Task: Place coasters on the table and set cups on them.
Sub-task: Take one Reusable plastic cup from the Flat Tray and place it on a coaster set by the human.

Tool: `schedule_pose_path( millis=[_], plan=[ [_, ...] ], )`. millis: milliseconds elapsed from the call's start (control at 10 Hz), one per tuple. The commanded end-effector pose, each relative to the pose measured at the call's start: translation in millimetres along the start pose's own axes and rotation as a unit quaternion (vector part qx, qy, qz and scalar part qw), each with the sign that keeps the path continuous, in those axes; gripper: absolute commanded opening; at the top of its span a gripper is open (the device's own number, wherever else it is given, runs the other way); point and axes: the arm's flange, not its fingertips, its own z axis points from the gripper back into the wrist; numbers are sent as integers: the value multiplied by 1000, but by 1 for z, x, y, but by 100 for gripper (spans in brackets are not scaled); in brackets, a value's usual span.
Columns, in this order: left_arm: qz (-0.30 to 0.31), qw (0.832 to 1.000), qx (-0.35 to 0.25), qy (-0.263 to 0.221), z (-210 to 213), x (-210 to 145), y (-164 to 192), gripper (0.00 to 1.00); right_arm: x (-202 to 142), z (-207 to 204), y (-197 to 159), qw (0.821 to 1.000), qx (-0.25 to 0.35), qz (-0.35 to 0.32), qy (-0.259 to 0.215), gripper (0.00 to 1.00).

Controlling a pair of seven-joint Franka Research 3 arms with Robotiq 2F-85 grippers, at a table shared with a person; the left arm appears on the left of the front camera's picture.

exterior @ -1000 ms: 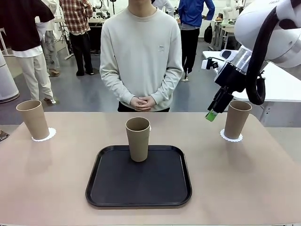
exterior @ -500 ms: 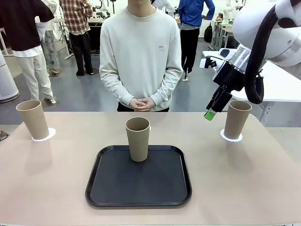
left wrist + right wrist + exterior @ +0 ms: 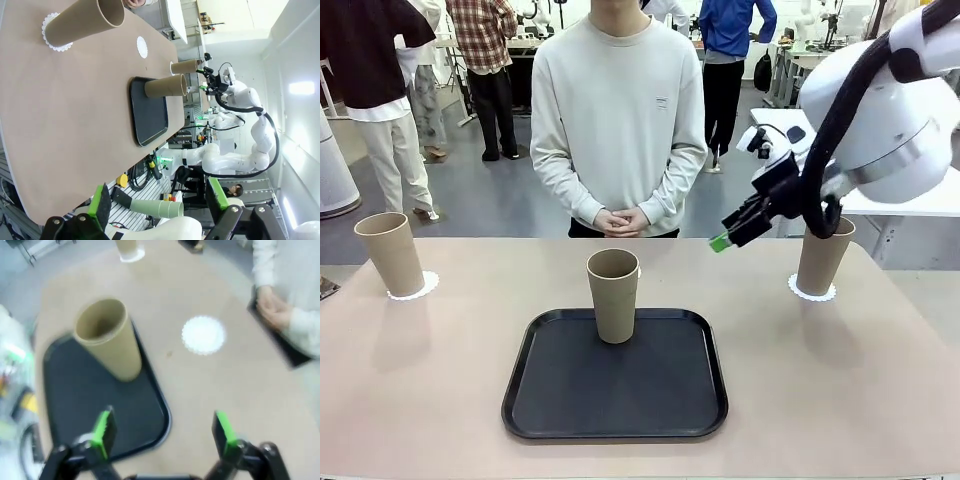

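left cup point(image 3: 392, 252) and right cup point(image 3: 822, 255) are set on coasters point(image 3: 420, 288) at the far corners; middle cup point(image 3: 613, 295) is left on the tray point(image 3: 620, 400), bare coaster point(image 3: 203, 335) just at its far side; left gripper point(image 3: 159, 205) and right gripper point(image 3: 725, 239) are held wide open, empty

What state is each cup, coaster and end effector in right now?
Left cup: upright on the left coaster.
Right cup: upright on the right coaster.
Middle cup: upright on the tray, not on a coaster.
Third coaster: bare, on the table beyond the tray.
Left end effector: open, empty.
Right end effector: open, empty.
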Motion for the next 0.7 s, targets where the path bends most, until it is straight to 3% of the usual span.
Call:
schedule_pose_path(
  millis=[0, 200, 600],
  plan=[
    [7, 1000, -1, -2, 2, -1, -3, 100, -35, -19, 0, 988, 25, 53, -141, 100],
    [7, 1000, -1, -2, 2, -1, -3, 100, -69, -17, 5, 973, 60, 50, -215, 100],
    [7, 1000, -1, -2, 2, -1, -3, 100, -104, -43, 2, 964, 107, 66, -236, 100]
  ],
)
